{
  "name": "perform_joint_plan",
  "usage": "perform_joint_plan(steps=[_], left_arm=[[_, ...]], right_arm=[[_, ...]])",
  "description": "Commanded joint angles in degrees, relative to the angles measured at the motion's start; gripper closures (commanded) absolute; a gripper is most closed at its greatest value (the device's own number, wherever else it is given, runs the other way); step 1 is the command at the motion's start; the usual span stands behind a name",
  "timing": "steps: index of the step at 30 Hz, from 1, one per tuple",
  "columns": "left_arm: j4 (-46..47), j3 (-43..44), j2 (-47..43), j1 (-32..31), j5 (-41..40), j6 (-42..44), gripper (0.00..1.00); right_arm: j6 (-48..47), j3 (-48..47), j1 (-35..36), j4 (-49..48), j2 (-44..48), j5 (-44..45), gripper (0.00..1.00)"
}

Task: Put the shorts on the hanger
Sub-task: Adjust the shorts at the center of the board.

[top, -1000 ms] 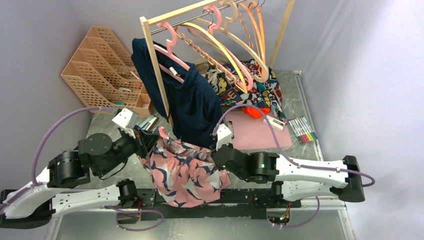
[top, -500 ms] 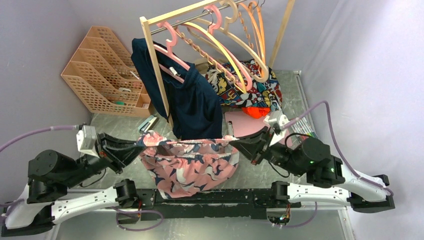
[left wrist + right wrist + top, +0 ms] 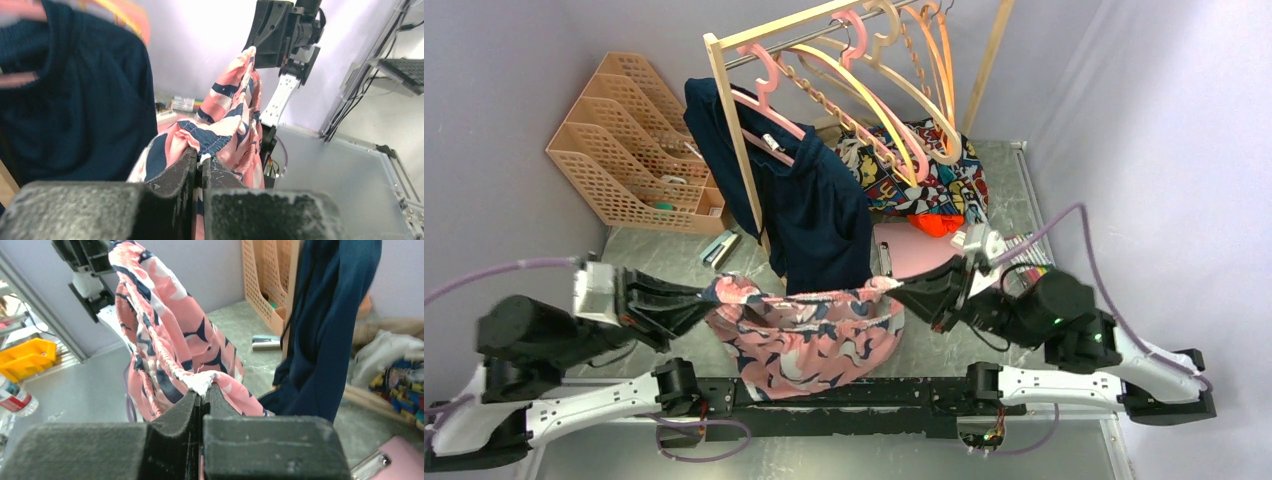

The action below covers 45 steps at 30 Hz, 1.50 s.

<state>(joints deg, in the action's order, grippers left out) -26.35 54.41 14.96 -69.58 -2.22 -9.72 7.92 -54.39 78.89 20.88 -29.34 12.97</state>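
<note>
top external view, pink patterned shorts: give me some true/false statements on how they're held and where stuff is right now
1. The salmon-pink shorts with navy and white blotches are stretched between both grippers. True.
2. The left gripper is open beside the waistband. False: it is shut on the waistband.
3. The right gripper is shut on the shorts. True.
4. The shorts hang on the pale yellow plastic hanger. False: that hanger hangs on the wooden rack, apart from the shorts.
5. The plain navy garment lies flat on the table. False: it hangs from the rack.
</note>
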Motion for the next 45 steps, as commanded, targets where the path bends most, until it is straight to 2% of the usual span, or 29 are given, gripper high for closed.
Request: perform_joint_plan(steps=[1, 3, 5, 7, 9, 15, 18, 23, 25, 29, 32, 36, 41, 45], left_arm=[[9.4, 19.2, 10.0, 0.1, 5.7, 6.4, 0.93], [7.2, 32.4, 17.7, 0.2, 10.5, 8.9, 0.93], [6.7, 41.0, 23.3, 0.2, 16.4, 9.4, 0.93], [9.5, 43.0, 25.0, 0.4, 20.0, 8.2, 0.93], [13.2, 40.3, 23.9, 0.8, 20.5, 6.7, 0.93], [12.7, 36.5, 20.0, 0.9, 13.9, 6.9, 0.93], [10.5, 36.3, 19.8, 0.9, 9.2, 7.2, 0.93], [4.1, 33.1, 20.5, 0.9, -4.2, 6.7, 0.93], [1.3, 32.1, 21.4, 0.9, -11.2, 6.1, 0.93], [-5.1, 35.5, 26.1, 0.8, -21.5, 4.2, 0.93], [-8.6, 43.3, 31.1, 0.9, -21.6, 4.5, 0.93], [-8.0, 51.5, 35.1, 0.9, -16.6, 4.8, 0.93], [-5.3, 43.4, 30.6, 0.9, -19.8, 3.7, 0.93], [-2.4, 45.9, 29.8, 0.9, -19.5, 5.6, 0.93]], right_arm=[[-8.5, -23.0, -0.1, -3.0, -10.5, -6.3, 1.00], [-10.6, -38.6, -0.1, -1.1, -18.0, -12.9, 1.00], [-10.7, -45.9, -0.1, -3.5, -21.8, -19.2, 1.00], [-9.6, -44.1, -0.2, -8.2, -21.7, -20.4, 1.00], [-9.0, -41.2, -0.1, -10.1, -20.5, -18.0, 1.00], [-8.5, -36.3, -0.2, -10.6, -16.7, -9.8, 1.00], [-8.8, -37.9, -0.2, -6.8, -17.2, -1.9, 1.00], [-7.8, -37.9, -0.2, 4.0, -21.7, 25.8, 1.00], [-7.0, -37.7, -0.2, 8.0, -24.0, 34.2, 1.00], [-6.3, -40.1, -0.2, 14.0, -28.1, 43.1, 1.00], [-8.0, -45.5, -0.1, 14.7, -30.5, 42.2, 1.00], [-9.8, -52.2, -0.1, 11.9, -30.5, 35.0, 1.00], [-8.5, -45.5, -0.2, 9.8, -25.9, 36.2, 1.00], [-8.8, -50.6, -0.2, 10.9, -25.6, 31.7, 1.00]])
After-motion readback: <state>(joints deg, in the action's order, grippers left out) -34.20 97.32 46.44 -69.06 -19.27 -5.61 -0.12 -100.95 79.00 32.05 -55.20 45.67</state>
